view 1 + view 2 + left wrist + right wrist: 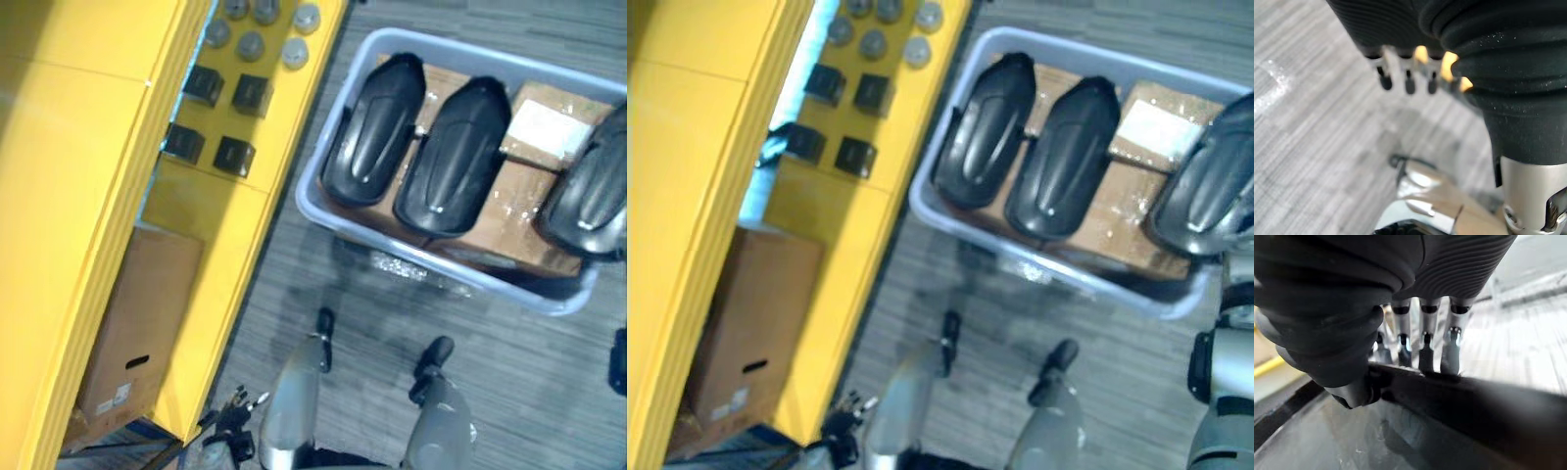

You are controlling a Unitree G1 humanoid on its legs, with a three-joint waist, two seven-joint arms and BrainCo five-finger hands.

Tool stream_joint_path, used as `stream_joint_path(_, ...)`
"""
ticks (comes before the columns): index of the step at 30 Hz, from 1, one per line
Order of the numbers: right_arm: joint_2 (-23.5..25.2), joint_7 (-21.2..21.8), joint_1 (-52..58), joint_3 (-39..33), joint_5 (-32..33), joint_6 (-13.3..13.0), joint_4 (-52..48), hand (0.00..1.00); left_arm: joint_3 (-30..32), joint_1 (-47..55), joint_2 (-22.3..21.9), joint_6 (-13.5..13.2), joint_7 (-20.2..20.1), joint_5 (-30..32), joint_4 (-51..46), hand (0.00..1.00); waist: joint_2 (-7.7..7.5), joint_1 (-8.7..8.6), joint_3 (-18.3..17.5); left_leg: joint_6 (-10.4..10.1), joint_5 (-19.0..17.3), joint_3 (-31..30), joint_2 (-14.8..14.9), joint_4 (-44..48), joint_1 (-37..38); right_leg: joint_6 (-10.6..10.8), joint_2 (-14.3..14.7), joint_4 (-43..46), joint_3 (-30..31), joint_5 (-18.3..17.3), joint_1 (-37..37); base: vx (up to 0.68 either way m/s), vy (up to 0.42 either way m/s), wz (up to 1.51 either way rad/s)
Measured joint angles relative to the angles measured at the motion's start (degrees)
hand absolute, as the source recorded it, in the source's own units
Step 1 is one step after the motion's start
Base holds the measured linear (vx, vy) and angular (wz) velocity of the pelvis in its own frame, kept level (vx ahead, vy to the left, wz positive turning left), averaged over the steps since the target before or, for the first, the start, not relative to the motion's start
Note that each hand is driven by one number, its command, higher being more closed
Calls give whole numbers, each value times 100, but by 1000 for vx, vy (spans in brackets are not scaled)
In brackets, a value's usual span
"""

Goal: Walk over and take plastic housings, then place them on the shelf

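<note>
right hand [1427,340] is on the right-most housing [1205,191]: fingers [1454,350] drop behind its dark rim and the thumb presses the near side. i read that as a pinch across the edge, but i can't tell how firm it is. left hand [1408,81] hangs over the carpet [1312,147], fingers slack, nothing in it.

all 3 housings lie side by side in the grey bin [490,282], on top of cardboard boxes [509,201]. the middle housing [456,152] and left housing [377,127] are untouched and just beside each other. the yellow shelf [88,147] stands on the robot's left of the bin. 1 level carries small black boxes [250,93] and grey discs [250,44].

step in hand, as i judge it, is the lift-out.
- a rim pinch on a long glossy shell looks weak, so i'd expect swing or slip.
- seat the thumb deeper before loading it.
- bring the left hand under the free end so 2 hands share the weight.
- raise straight up to clear the bin wall, away from the middle housing.
- then turn left and aim for bare yellow beside the black boxes.
</note>
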Motion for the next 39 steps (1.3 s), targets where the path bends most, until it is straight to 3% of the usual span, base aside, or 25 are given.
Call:
stream_joint_path(6,-21,-140,-4,225,-61,-34,-291,100,4,9,19,30,11,-129,-65,0,-64,-23,-7,-8,6,2,39,1,28,-8,60,-127,-4,80,75,-5,2,-2)
stream_joint_path(11,-20,-299,-8,398,-62,-489,-421,100,18,37,25,-17,178,-125,-179,0,-158,-12,16,-11,10,4,36,-42,126,-2,78,-253,-22,142,210,0,0,0)
stream_joint_path(16,43,-920,325,337,-225,-1029,-1024,100,250,141,27,-453,884,-112,-425,0,-354,-10,14,-37,84,0,6,-273,418,7,84,-422,-68,163,489,22,7,5)
stream_joint_path(19,322,-1375,982,5,-470,-1353,-2022,100,750,237,34,-750,1485,-15,-1059,0,-561,-47,-11,-80,157,-16,-11,-550,784,8,106,-584,-145,163,822,60,-17,8)
stream_joint_path(21,825,-1732,1694,-176,-768,-1455,-2873,100,1216,258,37,-918,2094,308,-1741,0,-809,-136,-177,-110,229,-27,-41,-802,1057,9,118,-711,-232,160,1081,74,-23,13)
stream_joint_path(22,981,-1822,1894,-217,-842,-1485,-3068,100,1320,257,44,-958,2245,435,-1922,0,-885,-139,-248,-118,234,-23,-55,-857,1111,9,130,-756,-234,159,1124,72,-12,4)
stream_joint_path(24,1622,-2171,2726,-330,-1128,-1489,-3848,100,1629,254,52,-1009,2741,1047,-2742,0,-1180,-164,-636,-147,281,-12,-78,-1129,1307,12,146,-926,-263,155,1273,90,-15,1)
stream_joint_path(27,2191,-2284,3565,-339,-1516,-1371,-4777,100,1680,248,66,-974,3010,1810,-3780,0,-1413,-301,-1120,-167,329,5,-130,-1475,1655,14,151,-1162,-341,154,1590,108,-11,5)
stream_joint_path(29,2339,-2298,3897,-321,-1747,-1347,-5128,100,1636,218,68,-946,3004,2250,-4178,0,-1480,-331,-1492,-175,348,83,-137,-1641,1768,22,153,-1256,-308,160,1619,115,-1,-11)
stream_joint_path(33,2342,-2398,4018,-292,-2120,-1389,-5469,100,1557,112,59,-928,2803,2637,-4675,0,-1424,-463,-1868,-188,356,191,-138,-1863,2087,41,158,-1346,-242,178,1810,81,4,-13)
stream_joint_path(36,2341,-2399,4027,-276,-2379,-1525,-5788,100,1202,30,68,-948,2168,2610,-5051,0,-1370,-487,-2006,-199,366,289,-119,-2010,2329,45,164,-1350,-208,184,1932,48,3,-13)
stream_joint_path(39,2340,-2358,3911,9,-2741,-1775,-6200,100,358,-171,224,-769,1020,2166,-5509,0,-1370,-536,-2168,-197,399,325,-122,-2172,2508,45,161,-1348,-198,203,2009,1,11,-3)
